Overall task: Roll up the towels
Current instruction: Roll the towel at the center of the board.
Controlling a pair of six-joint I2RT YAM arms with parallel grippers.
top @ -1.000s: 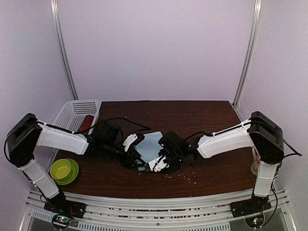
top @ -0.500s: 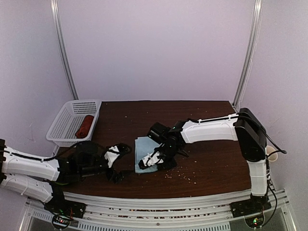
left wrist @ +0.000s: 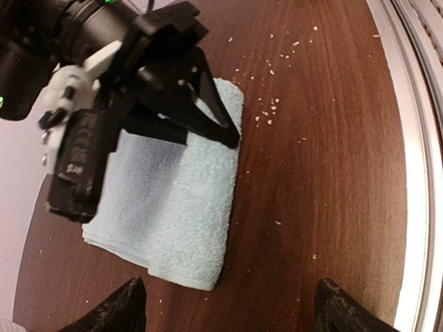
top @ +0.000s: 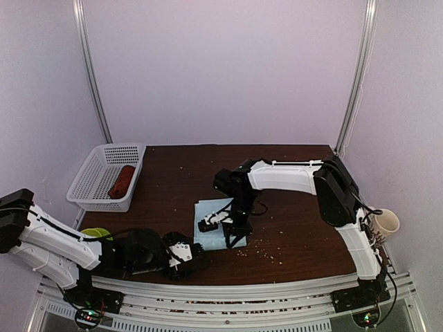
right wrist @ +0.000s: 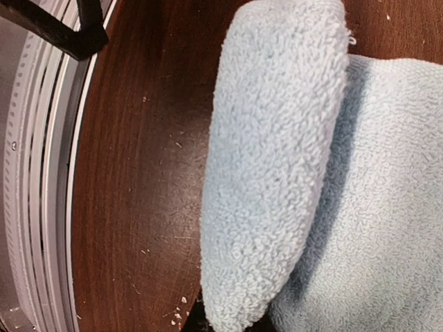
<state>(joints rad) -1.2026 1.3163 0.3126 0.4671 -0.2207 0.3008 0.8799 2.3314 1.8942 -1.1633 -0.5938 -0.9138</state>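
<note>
The light-blue towel (top: pixel 211 220) lies folded flat near the middle of the table (top: pixel 273 194). In the left wrist view the same towel (left wrist: pixel 169 207) is a thick pad. My right gripper (top: pixel 233 234) reaches down onto the towel's front edge and is shut on it. In the right wrist view that towel edge (right wrist: pixel 277 159) is lifted and curled over the flat part, hiding the fingers. My left gripper (top: pixel 184 254) hovers at the table's front edge, open and empty, with its fingertips (left wrist: pixel 128 311) short of the towel. The rust-red towel (top: pixel 122 180) lies rolled in the basket.
A white mesh basket (top: pixel 93 181) stands at the back left. A green bowl (top: pixel 97 234) shows partly behind my left arm. A paper cup (top: pixel 386 223) stands at the right edge. Crumbs (top: pixel 266 254) are scattered in front of the towel. The metal rail (top: pixel 242 287) runs along the front.
My left gripper let go of the light-blue towel, opened and drew back to the front left. My right arm swung round behind the towel, keeping its grip on the edge.
</note>
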